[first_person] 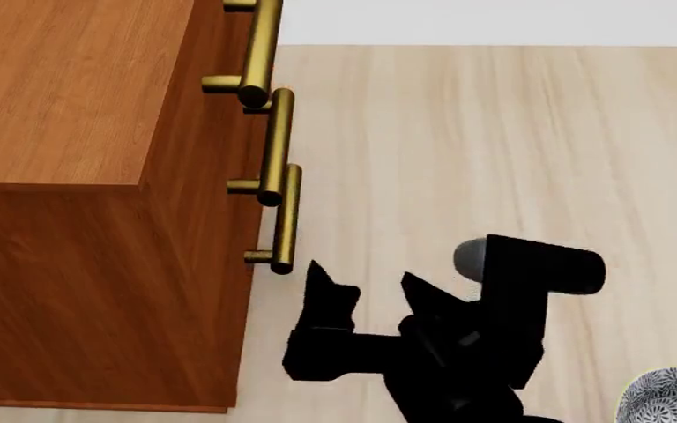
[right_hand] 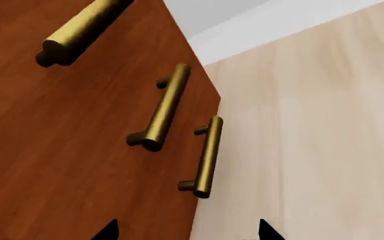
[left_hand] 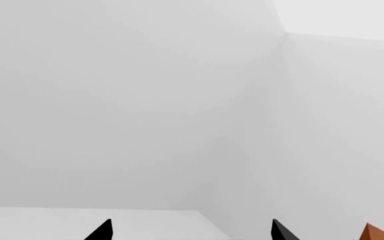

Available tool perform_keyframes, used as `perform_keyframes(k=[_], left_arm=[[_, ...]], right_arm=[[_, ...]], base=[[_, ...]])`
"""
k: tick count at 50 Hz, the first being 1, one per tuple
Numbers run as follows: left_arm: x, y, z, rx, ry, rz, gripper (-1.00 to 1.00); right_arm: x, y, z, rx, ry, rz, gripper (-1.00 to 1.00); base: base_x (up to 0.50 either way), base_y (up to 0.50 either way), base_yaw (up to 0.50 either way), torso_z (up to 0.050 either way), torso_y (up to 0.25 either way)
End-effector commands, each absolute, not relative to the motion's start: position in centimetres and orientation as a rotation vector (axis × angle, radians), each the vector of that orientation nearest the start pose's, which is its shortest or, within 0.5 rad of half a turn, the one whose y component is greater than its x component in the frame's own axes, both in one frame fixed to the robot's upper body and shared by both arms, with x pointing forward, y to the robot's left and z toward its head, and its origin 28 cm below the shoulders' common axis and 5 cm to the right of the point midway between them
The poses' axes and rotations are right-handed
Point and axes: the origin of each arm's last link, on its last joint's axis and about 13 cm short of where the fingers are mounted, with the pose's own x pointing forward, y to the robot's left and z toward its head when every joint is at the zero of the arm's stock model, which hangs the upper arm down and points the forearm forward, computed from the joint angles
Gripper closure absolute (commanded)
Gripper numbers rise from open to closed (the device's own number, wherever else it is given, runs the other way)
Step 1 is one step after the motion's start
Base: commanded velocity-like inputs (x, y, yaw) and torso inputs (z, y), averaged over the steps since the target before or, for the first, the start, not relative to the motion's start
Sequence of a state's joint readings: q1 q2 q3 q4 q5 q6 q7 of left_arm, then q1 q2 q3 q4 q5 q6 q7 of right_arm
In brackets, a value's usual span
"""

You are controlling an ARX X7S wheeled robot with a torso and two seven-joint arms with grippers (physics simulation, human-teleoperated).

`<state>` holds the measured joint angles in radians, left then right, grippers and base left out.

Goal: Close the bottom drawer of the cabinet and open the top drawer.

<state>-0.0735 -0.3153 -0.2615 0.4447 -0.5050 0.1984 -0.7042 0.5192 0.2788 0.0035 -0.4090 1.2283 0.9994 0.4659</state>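
Note:
The reddish-brown cabinet (first_person: 68, 88) fills the left of the head view, seen from above, its drawer face turned to the right. Three brass handles run down that face: the top drawer's handle (first_person: 262, 44), the middle one (first_person: 275, 145) and the bottom drawer's handle (first_person: 286, 220). All three fronts look level, and no drawer sticks out. My right gripper (first_person: 362, 275) is open and empty, just off the near end of the bottom handle (right_hand: 205, 157) without touching it. My left gripper (left_hand: 192, 230) is open and faces bare white walls.
Pale wood floor (first_person: 492, 150) stretches to the right of the cabinet as far as a white wall. A grey speckled round object (first_person: 668, 397) shows at the head view's lower right corner. A small reddish-brown corner (left_hand: 379, 232) shows at the edge of the left wrist view.

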Motion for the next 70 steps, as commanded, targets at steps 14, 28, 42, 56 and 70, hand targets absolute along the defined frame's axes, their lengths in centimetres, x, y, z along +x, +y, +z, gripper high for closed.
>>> perform_keyframes(k=[14, 28, 42, 56, 70], left_arm=[[20.6, 30.0, 15.6, -0.392, -0.705, 0.734, -1.00], [20.6, 30.0, 15.9, -0.395, -0.707, 0.733, -1.00], [20.6, 30.1, 16.3, -0.396, -0.709, 0.731, -1.00], [20.6, 30.0, 16.1, -0.389, -0.707, 0.729, -1.00], [20.7, 30.0, 16.0, -0.392, -0.706, 0.727, -1.00]], right_arm=[[19.9, -10.3, 24.2, 0.862, 0.184, 0.528, -1.00], [20.8, -9.5, 28.8, 0.992, 0.368, 0.562, -1.00], [24.4, -9.4, 30.4, 1.192, 0.472, 0.568, -1.00], [26.5, -9.5, 31.8, 1.306, 0.461, 0.559, -1.00], [28.7, -9.0, 31.4, 1.346, 0.502, 0.550, -1.00]], base=[[0.00, 0.00, 0.00, 0.000, 0.000], [0.00, 0.00, 0.00, 0.000, 0.000], [0.00, 0.00, 0.00, 0.000, 0.000], [0.00, 0.00, 0.00, 0.000, 0.000], [0.00, 0.00, 0.00, 0.000, 0.000]])
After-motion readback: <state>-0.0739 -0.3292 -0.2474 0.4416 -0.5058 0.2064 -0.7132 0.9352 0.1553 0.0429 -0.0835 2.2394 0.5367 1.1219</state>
